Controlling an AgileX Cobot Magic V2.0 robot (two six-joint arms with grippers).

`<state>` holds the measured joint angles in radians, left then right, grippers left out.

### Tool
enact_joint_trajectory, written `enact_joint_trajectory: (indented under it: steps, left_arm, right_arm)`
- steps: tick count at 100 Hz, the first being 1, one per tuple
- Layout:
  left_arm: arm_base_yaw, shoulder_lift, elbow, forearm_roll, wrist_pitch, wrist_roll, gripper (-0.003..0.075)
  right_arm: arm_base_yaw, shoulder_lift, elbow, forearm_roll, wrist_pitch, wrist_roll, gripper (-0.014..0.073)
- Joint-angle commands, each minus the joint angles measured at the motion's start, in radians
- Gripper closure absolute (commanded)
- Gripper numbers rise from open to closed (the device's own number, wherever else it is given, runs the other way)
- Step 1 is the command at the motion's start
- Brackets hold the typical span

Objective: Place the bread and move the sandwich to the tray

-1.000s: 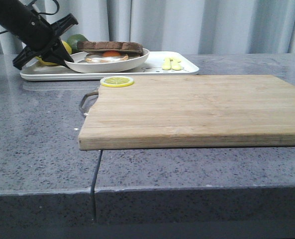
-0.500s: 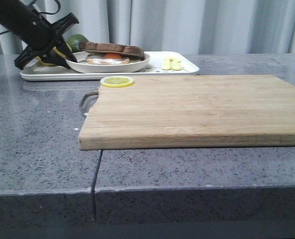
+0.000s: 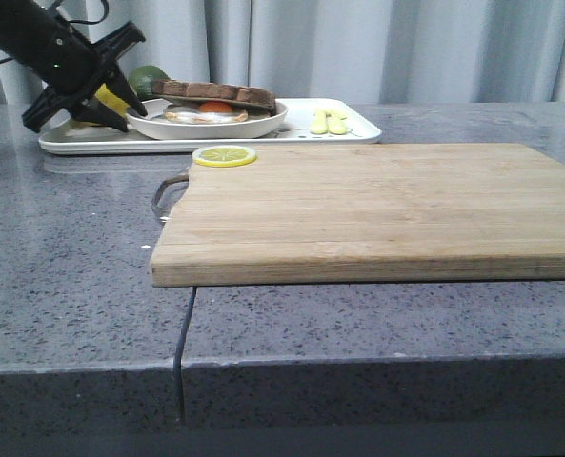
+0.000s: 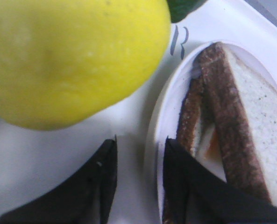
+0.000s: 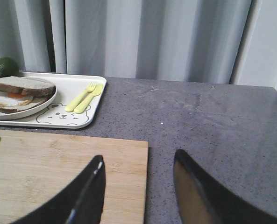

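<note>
On the far left of the table, the tray point(image 3: 339, 136) carries the sandwich point(image 3: 212, 100) on its plate. Left gripper point(image 3: 110, 81) hovers just left of the plate, fingers parted, holding nothing. Right gripper point(image 5: 138, 186) gapes empty.

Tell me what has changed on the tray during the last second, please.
The left gripper let go of the plate of the sandwich, which settled flat on the tray, and drew back a little toward the lemon. It is open now. The wooden board and lemon slice stayed in place.
</note>
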<state>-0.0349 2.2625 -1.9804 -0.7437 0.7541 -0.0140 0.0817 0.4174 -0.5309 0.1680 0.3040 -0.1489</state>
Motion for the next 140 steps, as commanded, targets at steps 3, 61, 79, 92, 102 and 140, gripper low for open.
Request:
enact_joint_trajectory:
  steps: [3, 61, 79, 92, 102, 140]
  left_arm:
    - [0.015, -0.063, -0.029, -0.019, 0.009, -0.003, 0.0475]
    - [0.016, -0.104, -0.13, 0.007, 0.137, 0.026, 0.0475]
    - [0.026, -0.135, -0.223, 0.012, 0.187, 0.026, 0.0475]
    - [0.047, -0.174, -0.288, 0.039, 0.245, 0.026, 0.0476]
    - [0.062, -0.214, -0.3, 0.052, 0.263, 0.026, 0.0477]
    - [0.064, -0.405, -0.298, 0.272, 0.298, 0.026, 0.0477]
  right_arm:
    - [-0.008, 0.003, -0.025, -0.007, -0.087, -0.001, 0.024]
    - [-0.008, 0.003, -0.025, -0.007, -0.087, -0.001, 0.024]
    - [-0.008, 0.003, -0.025, -0.007, -0.087, -0.001, 0.024]
    - [-0.008, 0.003, -0.025, -0.007, -0.087, -0.001, 0.024]
    - [-0.008, 0.003, -0.025, -0.007, -0.087, -0.001, 0.024]
    - [-0.008, 0.003, -0.025, -0.007, -0.086, -0.001, 0.024]
